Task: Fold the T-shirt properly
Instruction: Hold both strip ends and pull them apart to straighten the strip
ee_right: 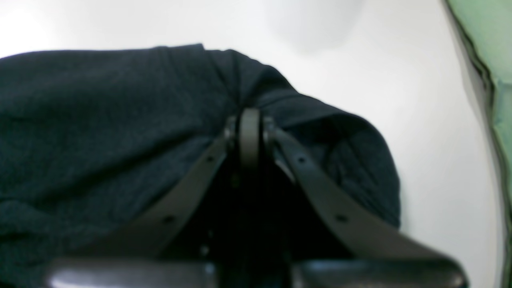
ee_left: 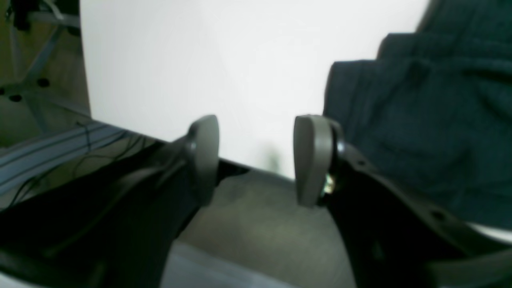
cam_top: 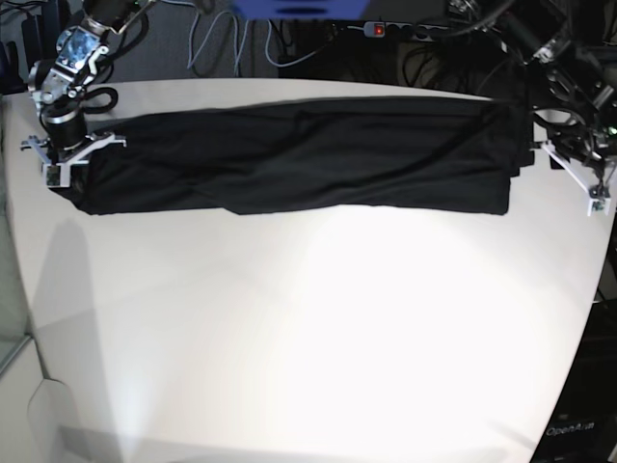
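The near half of the white table (cam_top: 308,338) lies bare under a bright glare. Beyond it, the T-shirt (cam_top: 299,154) stretches as 1 long black band across the far part of the table, from about 9 o'clock to 3 o'clock in the base view, folded lengthwise with creases running along it.

At the 9 o'clock end, the right gripper (cam_top: 67,154) sits on the shirt's edge. In the right wrist view the right gripper (ee_right: 250,132) has its 2 fingers pressed together, pinching a gathered bunch of the dark fabric, which puckers into folds around the tips.

At the 3 o'clock end, the left gripper (cam_top: 569,164) stands just beside the shirt's other end. In the left wrist view the left gripper (ee_left: 256,156) has its 2 grey pads (ee_left: 206,152) spread well apart with the white table's edge and the grey floor beyond it between them, gripping nothing; the T-shirt (ee_left: 432,132) lies off at 2 o'clock of the pads, close to the right-hand one.
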